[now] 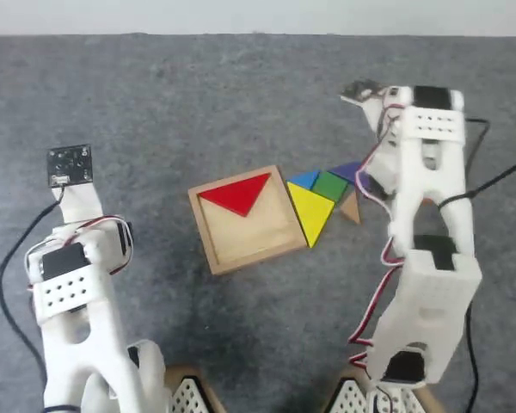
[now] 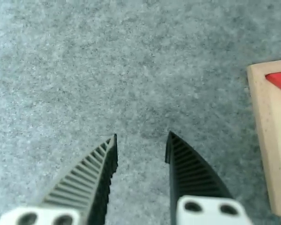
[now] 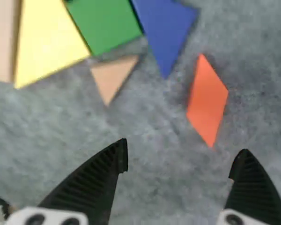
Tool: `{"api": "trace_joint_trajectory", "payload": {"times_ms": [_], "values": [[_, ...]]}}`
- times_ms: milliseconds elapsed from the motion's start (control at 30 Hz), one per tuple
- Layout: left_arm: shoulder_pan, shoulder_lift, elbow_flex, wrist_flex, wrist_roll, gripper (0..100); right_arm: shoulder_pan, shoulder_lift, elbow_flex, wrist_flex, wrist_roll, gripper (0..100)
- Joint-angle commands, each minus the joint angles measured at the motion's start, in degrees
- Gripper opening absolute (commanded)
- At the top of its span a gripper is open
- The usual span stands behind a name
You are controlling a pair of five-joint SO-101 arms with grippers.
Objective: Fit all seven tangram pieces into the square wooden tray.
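Observation:
The square wooden tray [image 1: 213,231] lies mid-table with a red triangle [image 1: 236,194] in its far part. Beside the tray's right side lie a yellow triangle [image 1: 310,212], a small blue triangle [image 1: 304,179], a green square [image 1: 329,184], a dark blue triangle [image 1: 348,170] and a small tan triangle [image 1: 351,207]. My right gripper [image 3: 183,146] stands open over the mat, close to an orange parallelogram [image 3: 207,99], with the tan triangle [image 3: 111,77] and dark blue triangle [image 3: 165,28] just beyond. My left gripper [image 2: 142,136] is open and empty over bare mat, the tray's edge [image 2: 264,122] off to one side.
A grey mat covers the table. The right arm [image 1: 426,172] hangs over the mat to the right of the loose pieces. The left arm [image 1: 73,284] stands at the front left, well away from the tray.

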Motion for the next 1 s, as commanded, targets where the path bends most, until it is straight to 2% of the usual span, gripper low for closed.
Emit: {"api": "trace_joint_trajectory", "payload": {"times_ms": [0, 300, 433, 600, 733, 800, 933, 967], "values": [[0.09, -0.09, -0.22, -1.05, 0.44, 17, 1.98, 1.63, -0.44, -3.47, 2.29, 34.0], [0.09, -0.09, 0.31, -1.41, 0.44, 17, 2.24, 8.75, -0.53, -14.9, 5.19, 34.0], [0.09, -0.09, 0.31, -1.41, 0.44, 17, 2.24, 11.3, -0.53, -12.79, 5.19, 34.0], [0.09, -0.09, 0.31, -1.41, 0.44, 17, 2.42, 13.05, -0.53, -8.75, -11.08, 34.0], [0.09, -0.09, 0.31, -1.41, 0.44, 17, 3.3, 13.05, -0.53, -13.05, -19.87, 33.4], [0.09, -0.09, 0.31, -1.41, 0.44, 17, 3.12, 13.14, -0.53, -14.37, -19.78, 27.5], [0.09, -0.09, 0.31, -1.41, 0.44, 17, 3.12, 13.58, -0.53, -12.0, -20.22, 6.9], [0.09, -0.09, 0.31, -1.41, 0.44, 17, 3.3, 13.58, -0.53, -10.95, -20.31, 5.0]]}}
